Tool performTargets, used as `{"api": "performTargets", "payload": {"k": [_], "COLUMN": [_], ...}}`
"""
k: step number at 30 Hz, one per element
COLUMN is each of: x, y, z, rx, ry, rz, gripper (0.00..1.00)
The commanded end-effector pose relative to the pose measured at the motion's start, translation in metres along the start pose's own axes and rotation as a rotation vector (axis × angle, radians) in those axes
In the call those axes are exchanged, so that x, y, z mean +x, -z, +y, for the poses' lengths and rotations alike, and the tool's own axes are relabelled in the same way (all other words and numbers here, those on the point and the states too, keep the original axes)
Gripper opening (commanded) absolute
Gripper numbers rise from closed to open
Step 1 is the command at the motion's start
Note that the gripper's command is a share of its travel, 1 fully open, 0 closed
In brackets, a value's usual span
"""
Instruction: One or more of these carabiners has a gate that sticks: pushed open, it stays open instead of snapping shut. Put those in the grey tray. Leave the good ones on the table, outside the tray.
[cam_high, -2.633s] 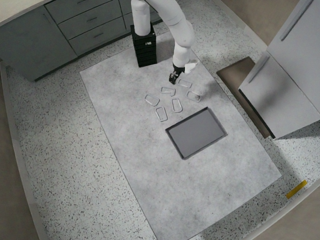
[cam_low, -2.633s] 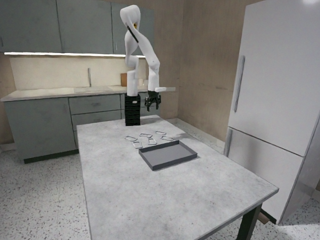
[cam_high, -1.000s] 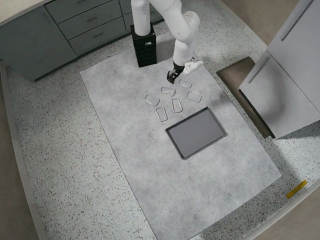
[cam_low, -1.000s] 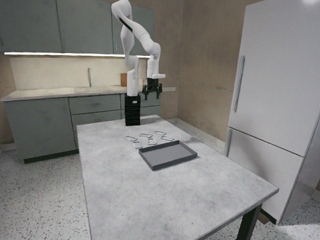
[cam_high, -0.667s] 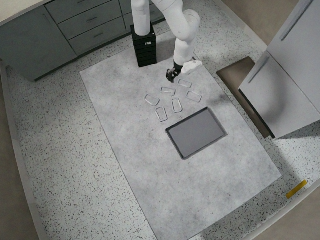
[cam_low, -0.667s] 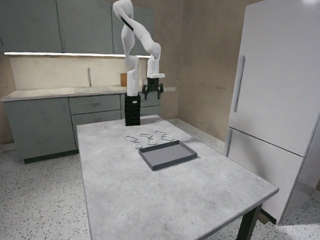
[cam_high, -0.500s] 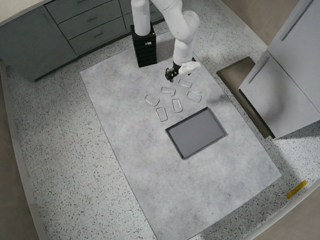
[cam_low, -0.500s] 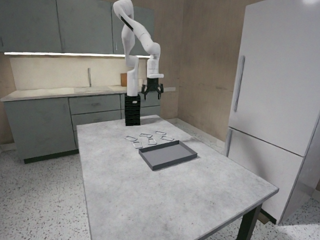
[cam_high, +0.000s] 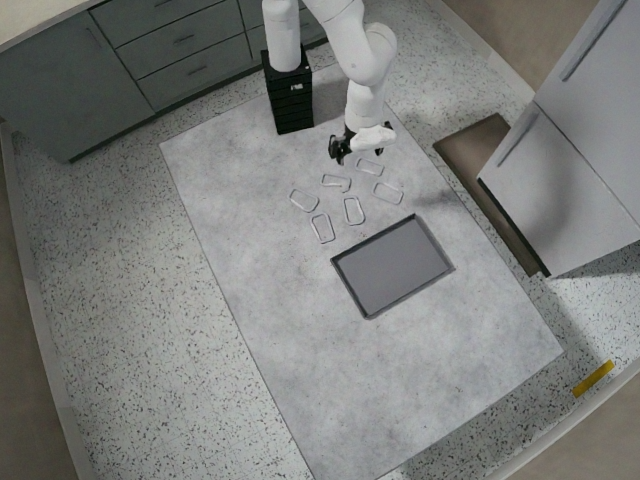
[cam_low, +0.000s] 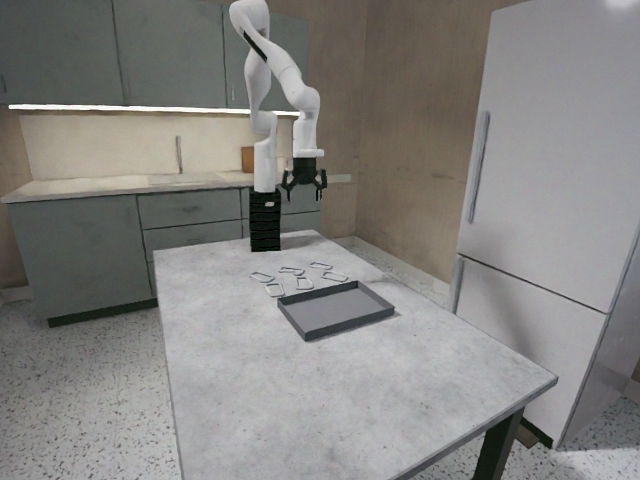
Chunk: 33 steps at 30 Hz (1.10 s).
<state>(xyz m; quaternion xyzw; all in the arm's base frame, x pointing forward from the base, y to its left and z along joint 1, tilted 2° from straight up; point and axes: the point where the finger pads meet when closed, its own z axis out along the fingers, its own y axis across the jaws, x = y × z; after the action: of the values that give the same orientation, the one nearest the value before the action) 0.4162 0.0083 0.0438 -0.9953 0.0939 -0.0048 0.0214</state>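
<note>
Several silvery carabiners lie flat on the table behind the grey tray (cam_high: 444,263) (cam_low: 336,326). One carabiner (cam_high: 369,166) (cam_low: 321,265) lies farthest back, another (cam_high: 336,181) (cam_low: 291,270) to its left, and a third (cam_high: 387,192) (cam_low: 334,276) on the right; others, such as the carabiner (cam_high: 354,210) (cam_low: 304,283), lie nearer the tray. All are outside the tray, which is empty. My gripper (cam_high: 356,149) (cam_low: 304,193) is open and empty. It points down, high above the rearmost carabiners.
The arm's black pedestal (cam_high: 287,98) (cam_low: 264,219) stands at the table's back edge. A white fridge (cam_high: 578,155) (cam_low: 558,206) stands to the right of the table. Grey cabinets (cam_high: 77,77) (cam_low: 77,248) run along the back wall.
</note>
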Motion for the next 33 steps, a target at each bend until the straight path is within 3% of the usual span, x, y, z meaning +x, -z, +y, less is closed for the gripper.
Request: {"api": "performTargets", "payload": {"k": [1,15,16,32,33], "x": [0.006,0.006,0.015,0.015,0.024], "y": [-0.044,-0.044,-0.093,-0.093,-0.142], "z": [0.028,0.028,0.059,0.059,0.089], "rx": [-0.001,-0.001,-0.003,-0.003,-0.002], "ry": [-0.004,-0.004,-0.008,-0.008,-0.01], "rz": [-0.007,-0.007,-0.009,-0.009,-0.008], "gripper": [1.0,1.0,1.0,1.0,1.0]}}
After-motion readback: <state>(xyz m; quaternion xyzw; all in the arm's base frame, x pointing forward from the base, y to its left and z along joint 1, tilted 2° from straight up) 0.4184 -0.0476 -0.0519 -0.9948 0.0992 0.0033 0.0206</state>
